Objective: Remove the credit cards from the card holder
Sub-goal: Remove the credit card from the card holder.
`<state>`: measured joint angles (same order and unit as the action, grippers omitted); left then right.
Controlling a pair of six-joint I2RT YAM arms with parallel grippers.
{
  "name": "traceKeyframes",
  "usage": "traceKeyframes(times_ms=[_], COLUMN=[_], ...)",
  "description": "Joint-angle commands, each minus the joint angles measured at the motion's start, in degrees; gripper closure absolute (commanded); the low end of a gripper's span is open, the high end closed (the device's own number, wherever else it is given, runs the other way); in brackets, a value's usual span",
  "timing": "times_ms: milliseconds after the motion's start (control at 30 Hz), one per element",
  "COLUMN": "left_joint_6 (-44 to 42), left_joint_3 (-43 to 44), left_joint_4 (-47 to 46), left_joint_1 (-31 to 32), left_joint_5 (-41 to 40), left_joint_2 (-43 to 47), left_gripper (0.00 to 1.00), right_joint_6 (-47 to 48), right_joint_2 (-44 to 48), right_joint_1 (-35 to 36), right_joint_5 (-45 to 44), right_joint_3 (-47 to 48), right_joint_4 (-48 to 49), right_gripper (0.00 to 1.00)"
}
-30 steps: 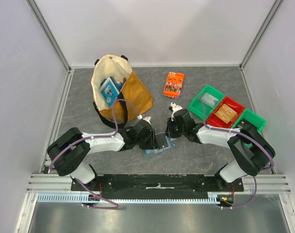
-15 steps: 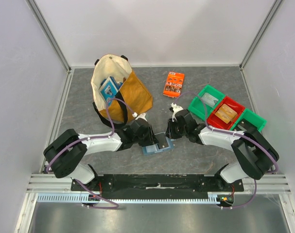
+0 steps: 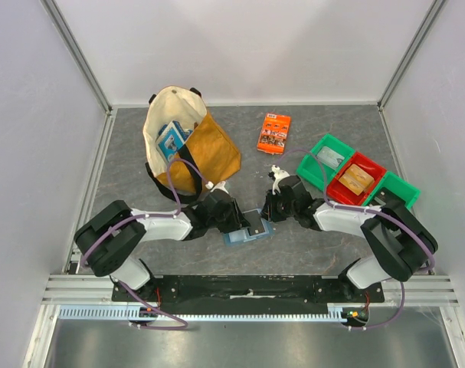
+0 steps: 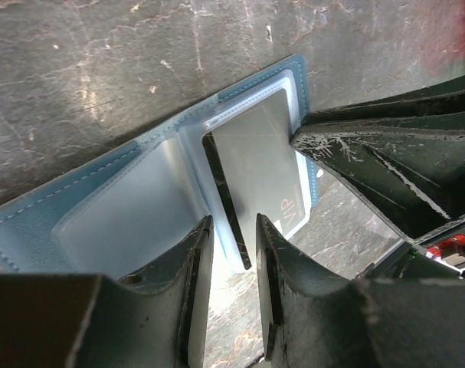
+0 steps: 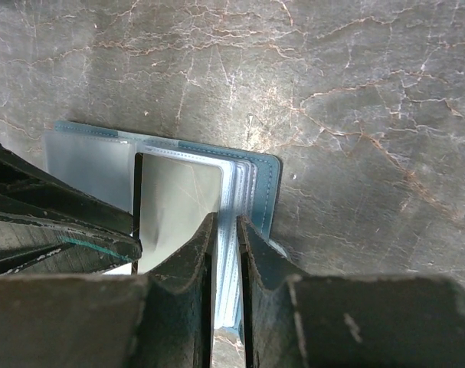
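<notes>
Right pincer (image 5: 226, 224) has narrowed, low, pinching card holder (image 5: 264, 192) pockets.

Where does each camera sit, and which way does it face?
Top external: above and behind the robot, facing down on the table; the whole robot shows, left gripper and right gripper at the card holder.
Left wrist: on that wrist, facing down past its own fingers at the open card holder; the right gripper intrudes at right.
Right wrist: on that wrist, facing down past its own fingers at the card holder's edge; left gripper at left.
Shared: all see the card holder.
</notes>
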<state>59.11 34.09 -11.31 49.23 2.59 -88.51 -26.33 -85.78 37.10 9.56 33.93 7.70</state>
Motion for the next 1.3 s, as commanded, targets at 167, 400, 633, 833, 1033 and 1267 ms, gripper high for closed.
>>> traceKeyframes(times_ms=[167,400,633,833,1033,1267], left_joint_6=[4.3,5.0,6.0,7.1,7.6,7.9], left_joint_3=[-0.7,-1.7,-3.4,-6.1,-7.3,-7.8], left_joint_4=[-4.6,-4.7,-4.9,-5.3,-5.3,-6.0], left_joint_1=[-0.4,-0.4,-0.4,-0.5,-0.6,-0.8], left_joint_5=[3.1,2.5,2.2,1.9,1.8,2.9], left_joint_2=[-2.0,-1.4,-0.2,2.1,3.0,2.0], left_gripper=[0.68,0.87,0.98,0.98,0.98,0.98], right_joint_6=[0.0,0.0,0.3,0.6,0.9,1.1], right_joint_2=[-1.9,-2.1,-3.0,-3.4,-4.1,-3.1], right_joint_1=[0.3,0.2,0.3,0.3,0.3,0.3], right_joint_5=[1.2,0.5,-1.5,-4.2,-5.6,-5.9], right_joint_3=[-2.4,-2.6,-2.7,-2.7,-2.3,-2.0], right_joint_4=[-2.3,-2.6,-3.7,-5.2,-6.5,-7.1], right_gripper=[0.8,0.8,0.8,0.81,0.82,0.83])
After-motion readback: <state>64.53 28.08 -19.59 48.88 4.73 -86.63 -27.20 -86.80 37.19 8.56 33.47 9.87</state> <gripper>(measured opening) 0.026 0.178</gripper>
